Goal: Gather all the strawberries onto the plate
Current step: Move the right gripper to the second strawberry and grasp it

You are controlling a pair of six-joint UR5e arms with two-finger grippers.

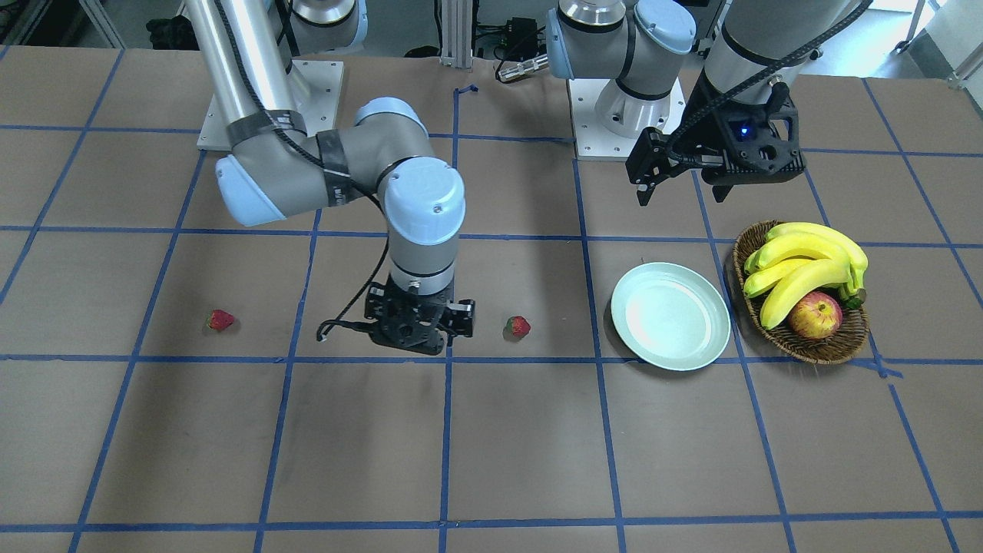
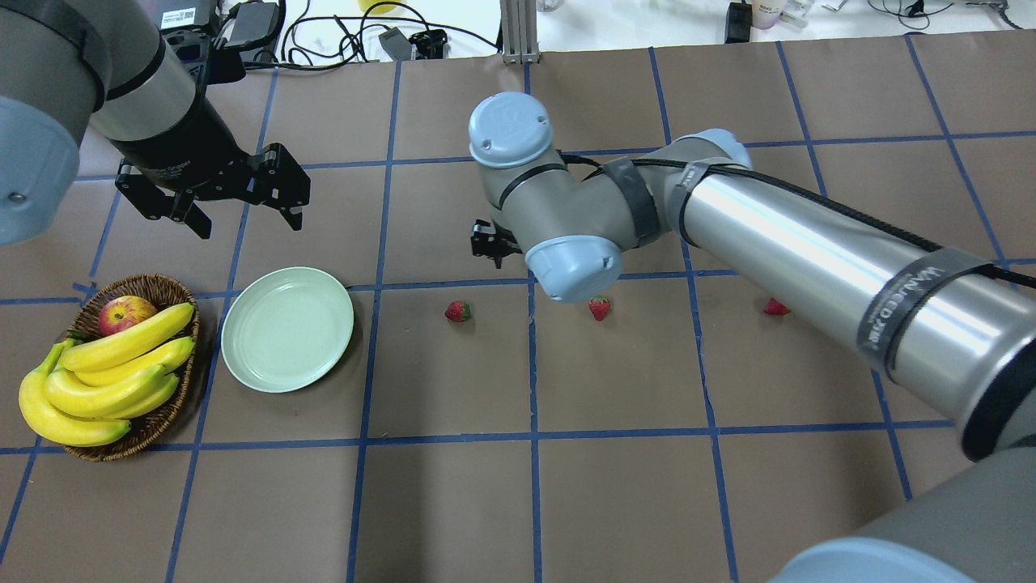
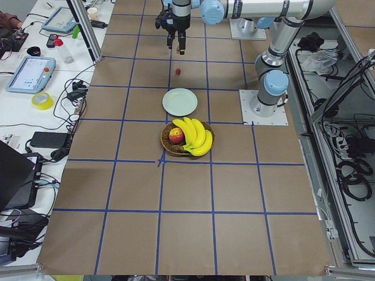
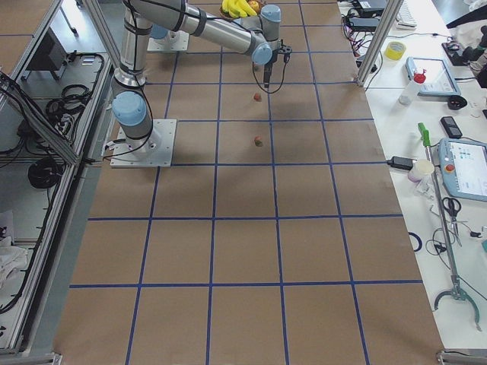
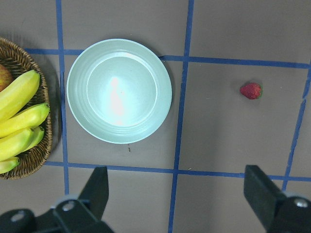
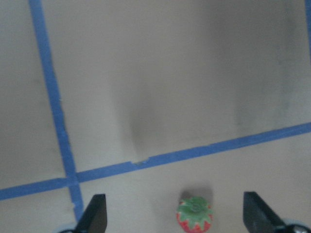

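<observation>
Brown paper tabletop (image 1: 491, 461) | glossy round plate (image 5: 77, 92) | left fingers (image 5: 98, 188) wide apart, empty | right fingers (image 6: 96, 214) likewise

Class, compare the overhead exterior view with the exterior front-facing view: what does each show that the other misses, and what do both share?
Only the overhead shows the middle strawberry, three in all. Only the front-facing shows the arms' base plates; there the right gripper hides that berry. Both show the plate, the basket with bananas and apple, the two outer strawberries and the open left gripper.
</observation>
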